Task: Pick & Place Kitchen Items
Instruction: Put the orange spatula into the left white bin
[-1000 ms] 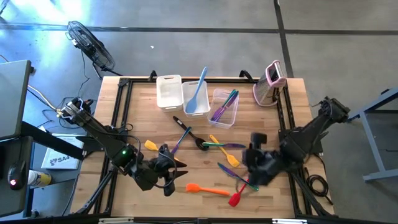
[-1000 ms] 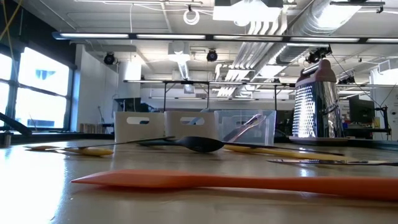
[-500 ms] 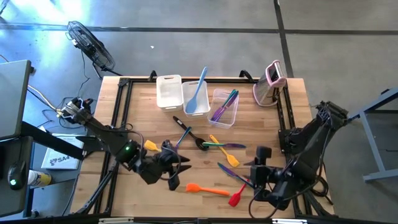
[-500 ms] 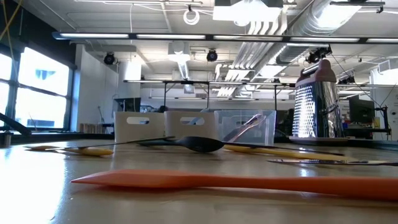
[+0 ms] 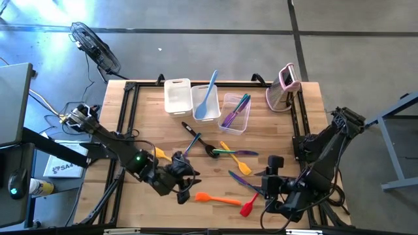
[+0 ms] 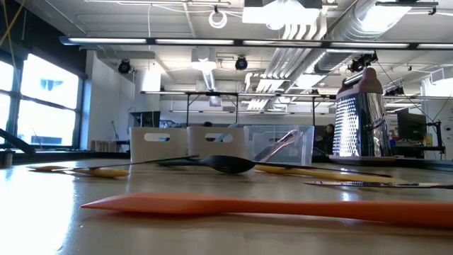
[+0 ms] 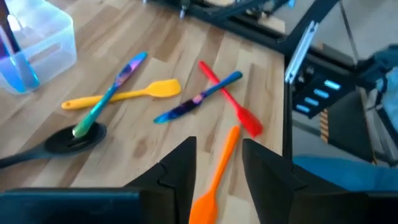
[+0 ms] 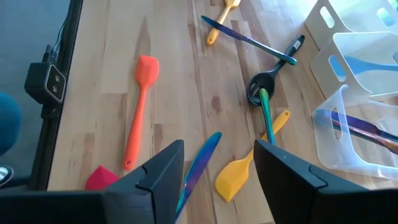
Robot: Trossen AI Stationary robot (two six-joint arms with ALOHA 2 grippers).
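Loose utensils lie flat on the wooden table point(image 5: 147, 104): an orange spatula point(image 5: 215, 198), a red spatula point(image 5: 249, 206), a yellow spatula point(image 5: 159, 153), a black spoon point(image 5: 208, 147) and blue-purple ones point(image 5: 244, 180). My left gripper point(image 5: 185, 189) hangs open above the orange spatula's blade end point(image 7: 204, 205), one finger on either side of it in the left wrist view, touching nothing. My right gripper point(image 5: 264, 190) hangs open at the near right, above a blue-purple knife point(image 8: 199, 163) and beside the red spatula, touching nothing.
Three tubs stand at the far edge: a white one point(image 5: 177, 96), one with a light blue spatula point(image 5: 206, 101), and a clear one point(image 5: 236, 112) with purple and teal utensils. A pink-and-white grater point(image 5: 285, 87) stands upright at the far right. Black frame rails run along the table's sides.
My right gripper has swung toward the table's near edge and turned, and now hangs beside the red spatula. My left gripper has edged right toward the orange spatula. No utensil has moved.
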